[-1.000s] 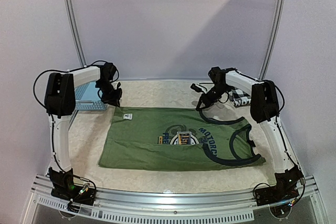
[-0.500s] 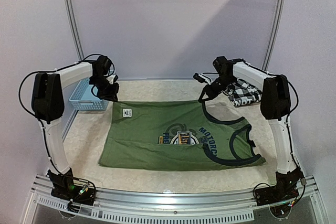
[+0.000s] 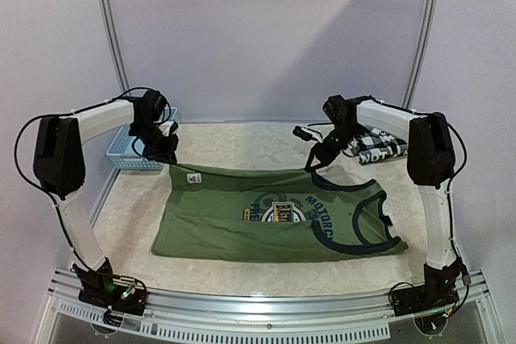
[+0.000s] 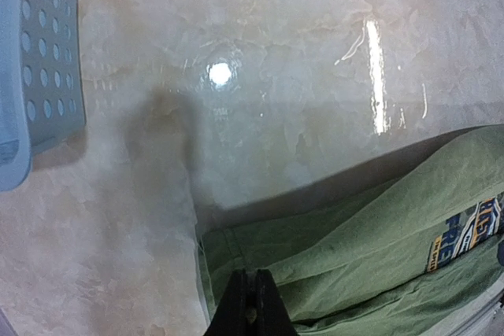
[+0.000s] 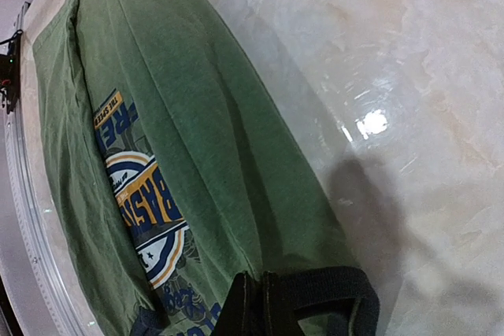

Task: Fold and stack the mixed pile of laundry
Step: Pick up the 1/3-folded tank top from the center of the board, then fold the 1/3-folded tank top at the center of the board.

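Observation:
The olive-green sleeveless shirt (image 3: 266, 215) lies spread across the table with its blue-orange chest emblem (image 3: 278, 213) facing up. My left gripper (image 3: 168, 157) is shut on the shirt's far left hem corner; in the left wrist view the gripper (image 4: 250, 300) pinches the green fabric (image 4: 378, 234). My right gripper (image 3: 313, 163) is shut on the underarm corner at the shirt's far edge, where the dark trim begins. In the right wrist view that gripper (image 5: 256, 300) clamps the green cloth (image 5: 197, 116) at the end of the dark trim. The black-and-white checked shirt (image 3: 377, 144) sits bunched at the back right.
A light blue lattice basket (image 3: 127, 151) stands at the back left, just left of my left gripper, and shows in the left wrist view as the basket wall (image 4: 43, 76). The glossy marble-look tabletop (image 3: 242, 138) ends at a metal rail (image 3: 266, 305) in front.
Both arms swung their elbows outward while holding the shirt's far edge, which rose and shifted back a little, and is still raised. The checked shirt came out from behind the right arm.

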Motion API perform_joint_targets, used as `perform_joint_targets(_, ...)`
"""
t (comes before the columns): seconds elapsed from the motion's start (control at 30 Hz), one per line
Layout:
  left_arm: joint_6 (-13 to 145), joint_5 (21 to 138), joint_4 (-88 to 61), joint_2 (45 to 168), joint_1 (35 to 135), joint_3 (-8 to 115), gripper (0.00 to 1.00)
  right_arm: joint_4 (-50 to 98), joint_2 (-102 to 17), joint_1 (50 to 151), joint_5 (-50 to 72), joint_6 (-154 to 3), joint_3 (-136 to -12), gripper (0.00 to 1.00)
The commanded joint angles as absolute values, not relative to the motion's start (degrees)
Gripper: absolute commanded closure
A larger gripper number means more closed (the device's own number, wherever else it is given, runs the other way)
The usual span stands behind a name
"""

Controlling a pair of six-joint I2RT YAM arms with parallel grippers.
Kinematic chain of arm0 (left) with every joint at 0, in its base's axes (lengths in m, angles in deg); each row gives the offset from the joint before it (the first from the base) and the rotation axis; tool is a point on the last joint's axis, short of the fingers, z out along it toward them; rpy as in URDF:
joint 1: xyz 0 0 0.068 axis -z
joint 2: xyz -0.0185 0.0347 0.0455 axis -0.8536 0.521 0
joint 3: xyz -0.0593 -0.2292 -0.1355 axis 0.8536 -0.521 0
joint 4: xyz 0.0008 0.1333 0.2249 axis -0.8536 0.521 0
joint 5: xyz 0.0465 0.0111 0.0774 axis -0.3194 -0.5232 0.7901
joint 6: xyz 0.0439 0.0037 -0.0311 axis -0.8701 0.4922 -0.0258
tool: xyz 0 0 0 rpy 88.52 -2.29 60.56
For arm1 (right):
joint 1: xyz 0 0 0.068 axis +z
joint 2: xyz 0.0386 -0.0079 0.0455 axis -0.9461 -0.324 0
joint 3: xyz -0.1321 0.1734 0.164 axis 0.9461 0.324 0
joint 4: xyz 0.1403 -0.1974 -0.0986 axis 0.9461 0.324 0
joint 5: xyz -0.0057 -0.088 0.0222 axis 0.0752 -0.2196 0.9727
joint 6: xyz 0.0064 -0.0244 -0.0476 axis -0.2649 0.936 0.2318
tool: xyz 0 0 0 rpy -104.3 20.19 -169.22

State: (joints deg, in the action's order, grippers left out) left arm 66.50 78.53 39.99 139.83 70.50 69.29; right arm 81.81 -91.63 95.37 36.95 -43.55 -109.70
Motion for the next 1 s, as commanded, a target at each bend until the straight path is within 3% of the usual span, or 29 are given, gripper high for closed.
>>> perform_joint_targets(0.0,65.2,77.6,42.0,138.0,71.3,66.4,1.00,81.5,-87.0,96.4,36.1,-42.0,-105.2,1.00)
perform_joint_targets(0.47,63.7,79.0,43.6,137.6,72.3,59.6,1.00,76.6,-81.2,98.7,36.6,-42.3,-88.3,1.00)
perform_joint_targets(0.97,63.1,81.0,44.2,135.7,73.3,54.4,1.00,75.7,-80.1,100.0,36.6,-42.4,-83.8,1.00)
